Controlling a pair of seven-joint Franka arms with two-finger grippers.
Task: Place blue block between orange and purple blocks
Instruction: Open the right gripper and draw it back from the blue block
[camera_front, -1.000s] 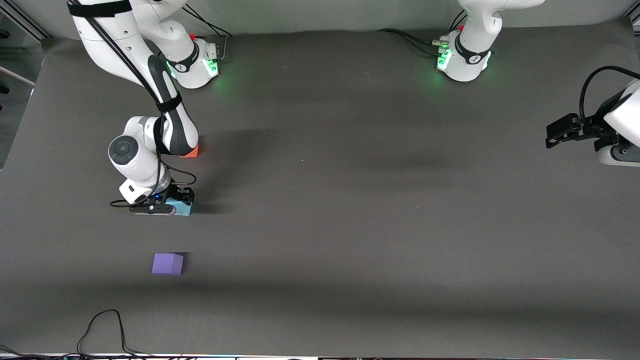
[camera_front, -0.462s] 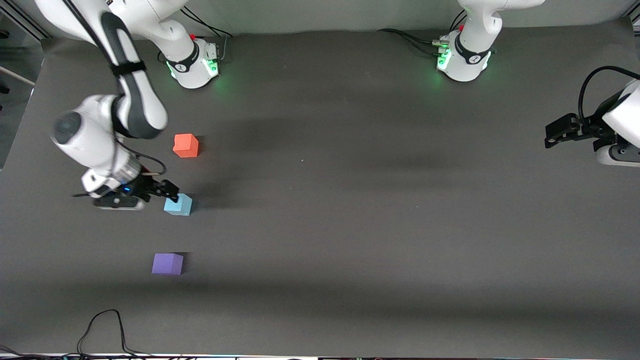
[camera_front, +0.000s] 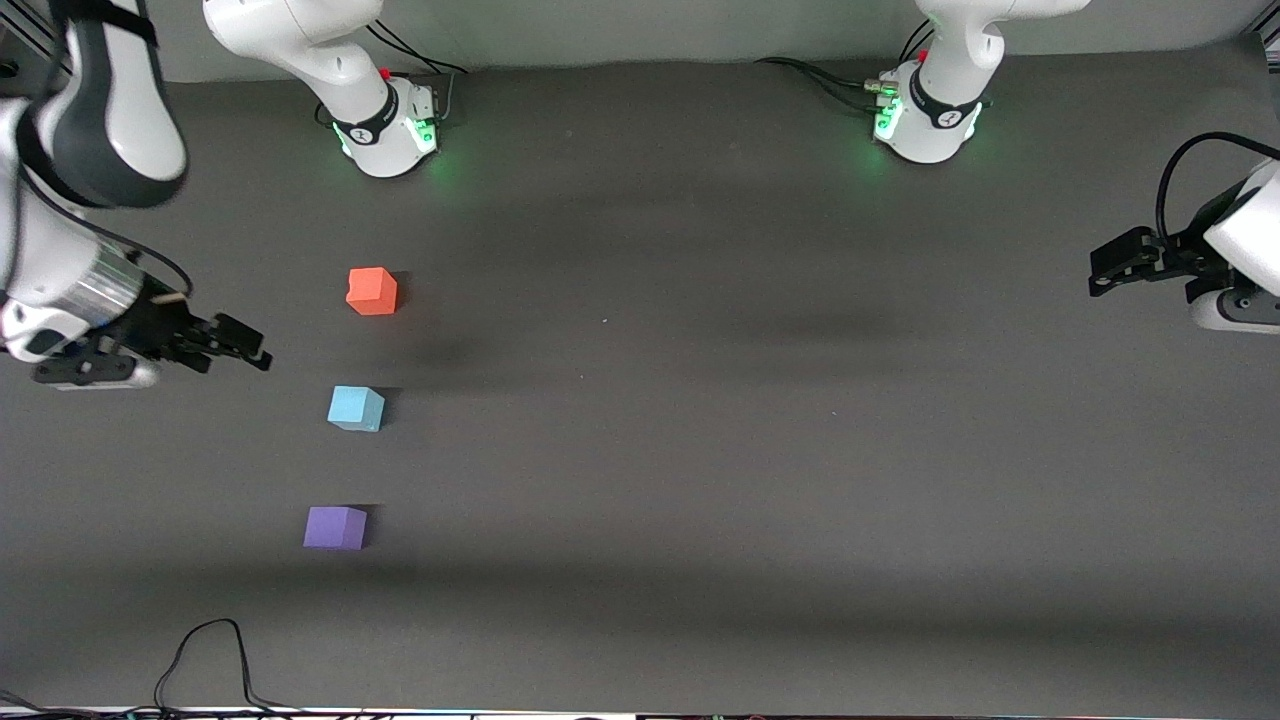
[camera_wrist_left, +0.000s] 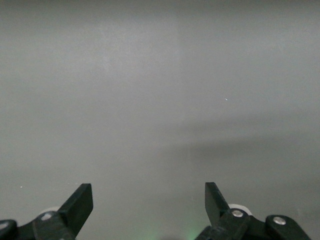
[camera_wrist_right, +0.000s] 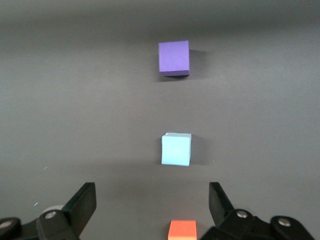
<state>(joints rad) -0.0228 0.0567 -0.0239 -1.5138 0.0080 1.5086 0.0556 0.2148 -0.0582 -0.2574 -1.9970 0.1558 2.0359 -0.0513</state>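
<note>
With my right fingers (camera_front: 240, 345) apart and empty, swinging back low could knock the blue block (camera_front: 355, 408) from between the orange block (camera_front: 371, 291) and purple block (camera_front: 335, 528).

Blue block (camera_front: 355, 408) sits on table (camera_front: 700, 450) btwn the other two, in a rough line toward right arm's end. Orange block (camera_front: 372, 291) farther from front cam than blue block; purple block (camera_front: 335, 527) nearer than it. All apart, none touching.

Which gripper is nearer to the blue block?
Right. The right gripper hovers open just toward the right arm's end from the blue block; the left gripper waits open at the left arm's end.
</note>
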